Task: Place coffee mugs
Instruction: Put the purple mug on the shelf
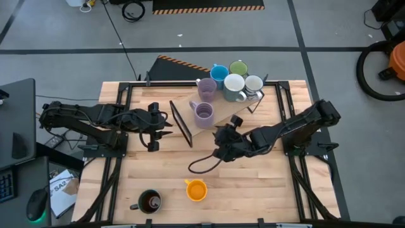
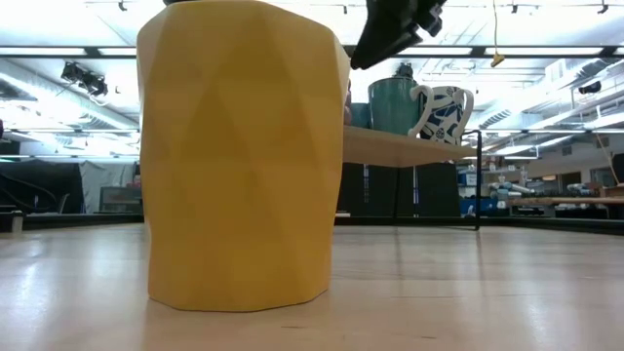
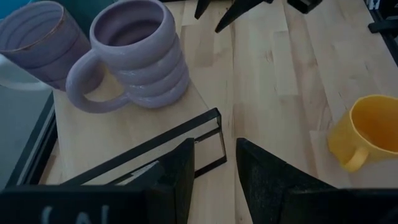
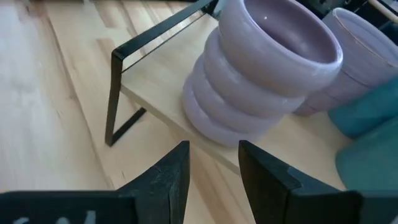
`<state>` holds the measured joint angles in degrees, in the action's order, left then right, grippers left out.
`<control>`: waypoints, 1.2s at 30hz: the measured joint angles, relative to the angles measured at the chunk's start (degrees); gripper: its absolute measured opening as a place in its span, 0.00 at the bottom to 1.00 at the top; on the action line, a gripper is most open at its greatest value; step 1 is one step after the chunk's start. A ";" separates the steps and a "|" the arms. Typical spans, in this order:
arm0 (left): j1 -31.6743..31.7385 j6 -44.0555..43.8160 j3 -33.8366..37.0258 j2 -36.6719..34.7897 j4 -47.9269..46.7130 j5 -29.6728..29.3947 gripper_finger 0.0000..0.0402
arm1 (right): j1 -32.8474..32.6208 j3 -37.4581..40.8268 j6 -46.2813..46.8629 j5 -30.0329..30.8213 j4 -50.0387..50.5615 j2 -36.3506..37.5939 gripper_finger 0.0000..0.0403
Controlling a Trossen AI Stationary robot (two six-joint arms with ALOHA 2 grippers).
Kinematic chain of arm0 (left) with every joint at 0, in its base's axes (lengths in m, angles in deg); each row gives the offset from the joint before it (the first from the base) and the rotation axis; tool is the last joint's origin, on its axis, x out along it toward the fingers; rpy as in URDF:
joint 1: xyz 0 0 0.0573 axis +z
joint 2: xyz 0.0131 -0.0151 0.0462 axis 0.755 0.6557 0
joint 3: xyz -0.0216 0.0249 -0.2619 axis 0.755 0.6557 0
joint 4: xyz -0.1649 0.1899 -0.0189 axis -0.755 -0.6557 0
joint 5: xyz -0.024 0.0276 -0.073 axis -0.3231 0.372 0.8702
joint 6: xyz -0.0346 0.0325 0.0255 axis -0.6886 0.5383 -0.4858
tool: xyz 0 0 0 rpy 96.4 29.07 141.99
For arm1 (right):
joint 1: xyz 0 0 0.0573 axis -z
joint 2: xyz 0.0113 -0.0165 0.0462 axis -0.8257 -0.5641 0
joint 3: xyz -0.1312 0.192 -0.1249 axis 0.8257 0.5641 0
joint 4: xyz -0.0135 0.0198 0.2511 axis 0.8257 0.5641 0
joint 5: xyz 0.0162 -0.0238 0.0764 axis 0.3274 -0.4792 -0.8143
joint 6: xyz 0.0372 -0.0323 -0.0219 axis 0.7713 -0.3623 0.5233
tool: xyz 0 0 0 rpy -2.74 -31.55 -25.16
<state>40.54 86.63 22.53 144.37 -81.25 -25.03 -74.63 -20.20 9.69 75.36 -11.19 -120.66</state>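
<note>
A raised wooden shelf [image 1: 223,111] on black legs stands at the table's far middle. Resting on their bases on it are two lavender ringed mugs [image 1: 204,113] [image 1: 205,88], a blue mug [image 1: 219,75], a green one [image 1: 238,68], a teal one and a white patterned one. An orange mug [image 1: 196,190] and a dark mug [image 1: 150,202] stand on the table near the front edge. My right gripper [image 4: 214,152] hovers open just right of the nearer lavender mug [image 4: 261,74], with nothing between its fingers. My left gripper [image 3: 214,149] waits open at the shelf's left leg [image 3: 186,134].
A black cable [image 1: 202,166] loops from my right gripper above the table. Black frame rails [image 1: 120,158] run along both sides of the table. In the low view the orange mug [image 2: 239,156] fills the foreground and the shelf [image 2: 409,146] stands behind it.
</note>
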 joint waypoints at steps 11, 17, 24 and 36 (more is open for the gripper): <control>0.00 0.04 0.00 0.00 -0.01 -0.02 0.31 | 4.74 11.56 -8.09 -1.65 -16.95 2.63 0.37; 0.00 0.02 0.00 0.00 -0.06 0.17 0.31 | 7.97 14.25 -11.31 -4.72 -23.62 2.63 0.41; 0.00 0.06 0.00 0.00 -0.04 0.17 0.31 | 10.96 14.35 -15.83 -9.05 -27.20 2.63 0.42; 0.07 0.55 -0.01 0.27 0.01 -0.82 0.31 | 14.49 14.35 -16.29 -16.22 -34.42 2.63 0.41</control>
<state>40.60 87.18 22.52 144.64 -81.25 -25.85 -60.14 -5.84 -6.60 59.14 -45.60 -118.03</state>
